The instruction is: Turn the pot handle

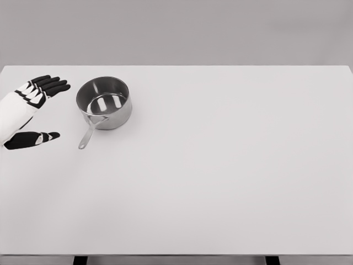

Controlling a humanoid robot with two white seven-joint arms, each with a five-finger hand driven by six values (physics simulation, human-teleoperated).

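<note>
A small steel pot [105,102] stands upright on the white table [220,165], toward the back left. Its thin handle [87,136] points toward the front and slightly left. My left hand [44,107] is just left of the pot, apart from it, with fingers spread and the thumb [41,137] held low near the handle's tip. It holds nothing. The right hand does not show.
The table's back edge [176,66] runs just behind the pot and the hand. Only bare tabletop lies to the right and in front of the pot.
</note>
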